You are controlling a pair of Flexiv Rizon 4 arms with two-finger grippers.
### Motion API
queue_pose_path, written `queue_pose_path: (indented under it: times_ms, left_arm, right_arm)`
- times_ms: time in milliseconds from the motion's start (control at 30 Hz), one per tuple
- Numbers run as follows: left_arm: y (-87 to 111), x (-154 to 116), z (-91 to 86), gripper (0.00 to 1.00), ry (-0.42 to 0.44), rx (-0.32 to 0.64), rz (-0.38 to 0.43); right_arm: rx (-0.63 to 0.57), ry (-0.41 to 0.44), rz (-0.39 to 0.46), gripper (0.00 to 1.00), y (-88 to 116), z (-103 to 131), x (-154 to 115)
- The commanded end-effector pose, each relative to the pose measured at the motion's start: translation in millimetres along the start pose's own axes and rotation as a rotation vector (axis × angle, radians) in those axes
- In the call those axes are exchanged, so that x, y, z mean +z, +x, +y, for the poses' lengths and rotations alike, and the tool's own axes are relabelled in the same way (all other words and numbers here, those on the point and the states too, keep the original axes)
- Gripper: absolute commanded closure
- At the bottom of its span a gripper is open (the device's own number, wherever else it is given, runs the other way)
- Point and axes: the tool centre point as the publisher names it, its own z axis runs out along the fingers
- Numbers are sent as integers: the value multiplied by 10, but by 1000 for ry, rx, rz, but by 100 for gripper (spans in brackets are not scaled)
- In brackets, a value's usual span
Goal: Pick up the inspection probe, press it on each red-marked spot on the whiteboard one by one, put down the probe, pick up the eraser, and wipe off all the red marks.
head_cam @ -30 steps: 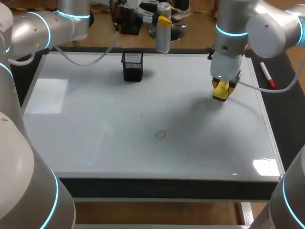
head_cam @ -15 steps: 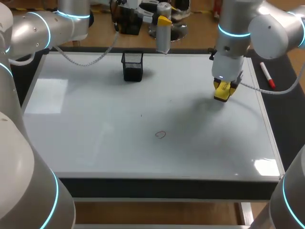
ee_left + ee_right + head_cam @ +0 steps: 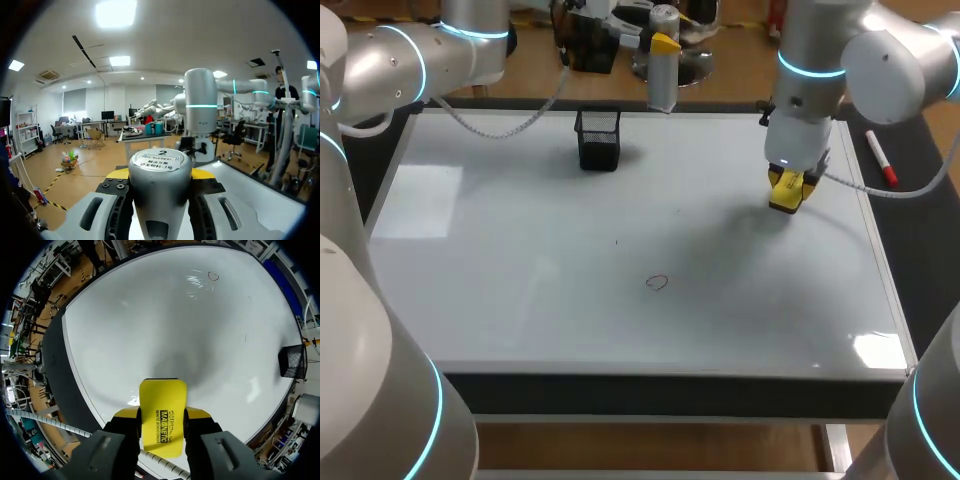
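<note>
Far left first: left gripper [image 3: 160,173] clenched on the inspection probe [image 3: 160,192], a grey cylinder with a white label on its cap. Pinched from both sides between the yellow-tipped fingers. Hangs at the far edge of the whiteboard [image 3: 520,250], clear of its surface.

Near those jaws, a little to their left and closer in: a black mesh holder [image 3: 598,138], upright on the board.

Toward the middle, well apart from both sets of jaws: one small red mark [image 3: 658,283], a thin loop drawn on the white surface. From the right wrist, far ahead of the fingers, with the mesh holder well off to one side.

Right side: right gripper [image 3: 161,414] grasping the eraser [image 3: 162,395], a yellow block with dark print on its face. Squeezed between the two fingers, its free end sticking out past the tips. Sits low over the right part of the board, a soft shadow spread just ahead of it. Cannot tell whether block and board touch.

Beyond those jaws on the outer side, off the board on the dark tabletop: a red marker [image 3: 880,157], lying flat.
</note>
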Motion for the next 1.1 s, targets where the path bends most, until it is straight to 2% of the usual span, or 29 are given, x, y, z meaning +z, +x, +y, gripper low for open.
queue_pose_path:
  times_ms: [33,233,400,700,1100]
  left_arm:
    - [-6,-3,-9,100,0,1,3]
    - [-6,-3,-9,100,0,1,3]
    - [146,52,-96,100,-2,37,40]
    - [566,185,-283,100,-22,91,122]
    - [1268,314,-316,100,-31,103,184]
  right_arm:
    - [-2,2,1,100,13,-1,-13]
    - [-2,2,1,100,13,-1,-13]
    - [-2,2,1,100,13,-1,-13]
    - [-2,2,1,100,13,-1,-13]
    - [-2,2,1,100,13,-1,-13]
